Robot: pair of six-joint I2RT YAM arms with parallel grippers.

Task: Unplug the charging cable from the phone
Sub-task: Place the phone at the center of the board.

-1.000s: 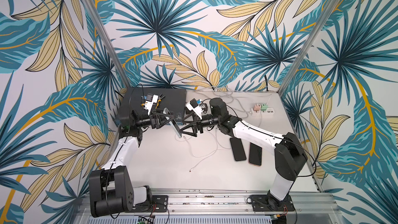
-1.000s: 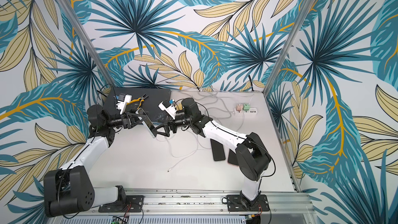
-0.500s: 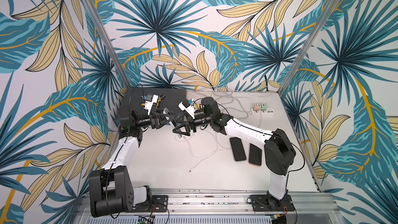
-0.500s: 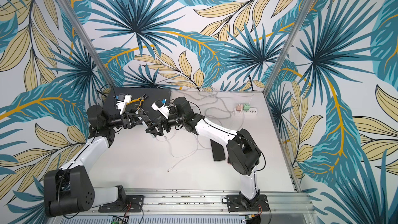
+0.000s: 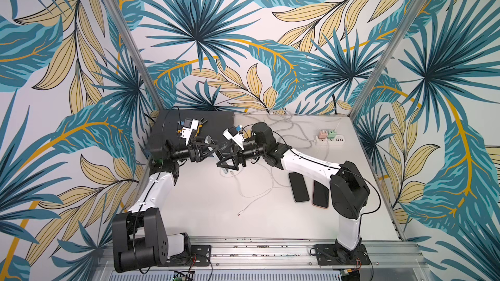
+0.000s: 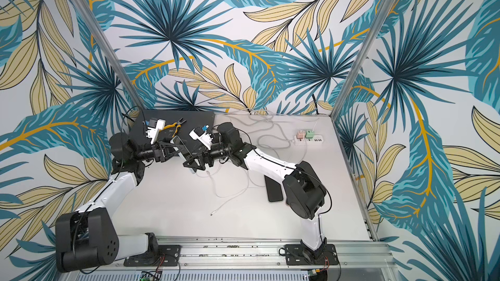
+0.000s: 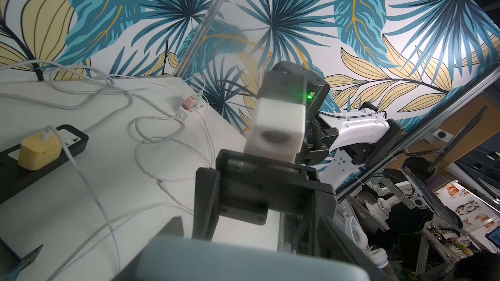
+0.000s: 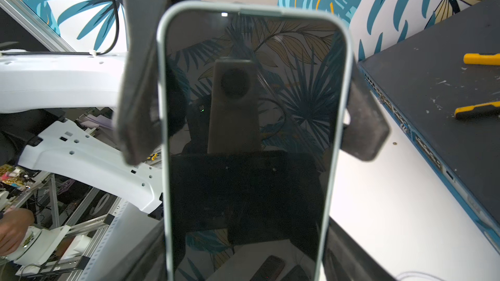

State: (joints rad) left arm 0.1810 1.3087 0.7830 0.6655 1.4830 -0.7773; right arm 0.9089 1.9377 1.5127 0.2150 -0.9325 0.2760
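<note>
You have the phone (image 8: pixel 249 131) lifted clear of the desk (image 5: pixel 203 212) and hanging between the two arms, which leaves its edges reachable from either side. The left tool (image 5: pixel 208 150) is clamped across the phone's upper half, a hold that should steady it against a pull. The right tool (image 5: pixel 226 161) faces the screen with a jaw on each side of the lower half; whether they press or only flank it cannot be told. The port end is out of frame, so you cannot confirm whether the charging cable is seated there. A loose plug end (image 7: pixel 162 183) lies on the desk below. The dark box (image 8: pixel 433 77) sits close behind, and two spare phones (image 5: pixel 299 187) lie near the right arm's elbow. Judging by that, your free room is the bare desk toward the front rail.
</note>
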